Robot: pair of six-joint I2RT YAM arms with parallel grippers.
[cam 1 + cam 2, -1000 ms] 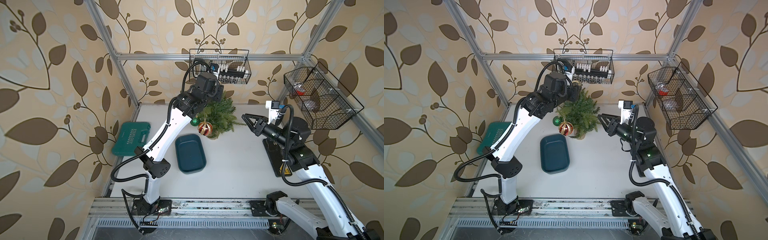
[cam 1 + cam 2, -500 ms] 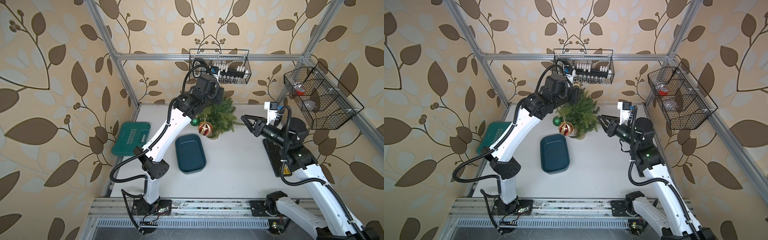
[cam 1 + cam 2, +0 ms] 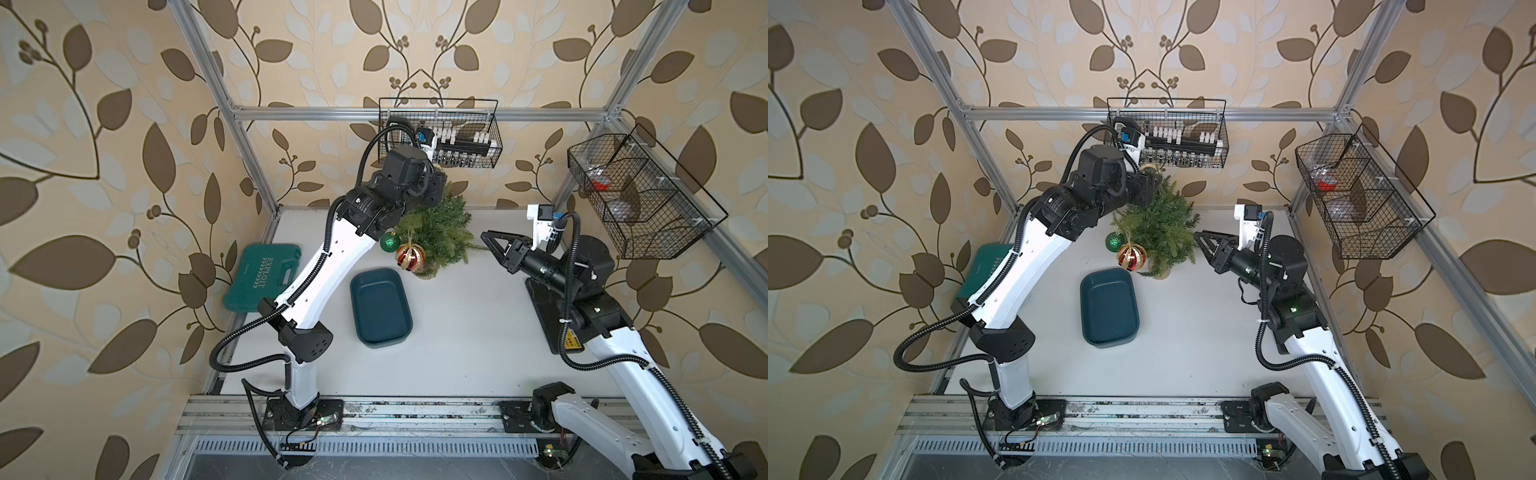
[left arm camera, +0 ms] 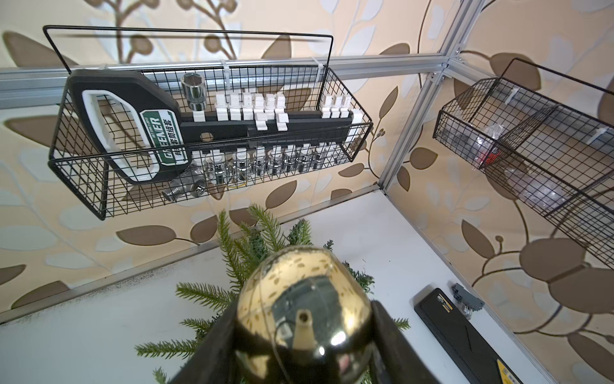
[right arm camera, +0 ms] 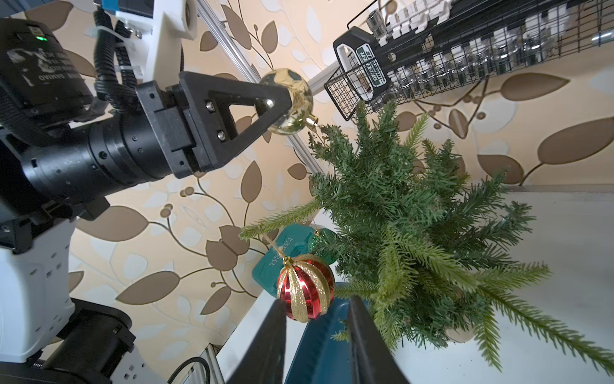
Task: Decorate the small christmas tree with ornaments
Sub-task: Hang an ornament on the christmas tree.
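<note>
The small christmas tree point(image 3: 440, 232) point(image 3: 1163, 232) point(image 5: 408, 226) stands at the back of the table. Two ornaments hang on its left side: a glittery green bauble point(image 3: 390, 242) point(image 3: 1115, 241) and a red bauble with gold stripes point(image 3: 410, 257) point(image 3: 1131, 257) point(image 5: 305, 289). My left gripper point(image 4: 304, 316) point(image 5: 285, 99) is shut on the shiny gold bauble point(image 4: 304, 299) point(image 5: 294, 101), held just above the tree's tip. My right gripper point(image 3: 486, 237) point(image 3: 1198, 237) point(image 5: 317, 304) is open and holds nothing, level with the tree's right side and a little apart from it.
A dark blue tray point(image 3: 380, 309) lies in front of the tree. A green tool case point(image 3: 262, 276) sits at the left edge. A wire basket of sockets point(image 3: 440, 133) point(image 4: 206, 133) hangs close behind the tree top. Another wire basket point(image 3: 640, 195) hangs at the right. A black flat box point(image 4: 458, 332) lies near the right arm.
My left arm has edged slightly to the left and back with the gold bauble in its grip. The right arm has barely moved.
</note>
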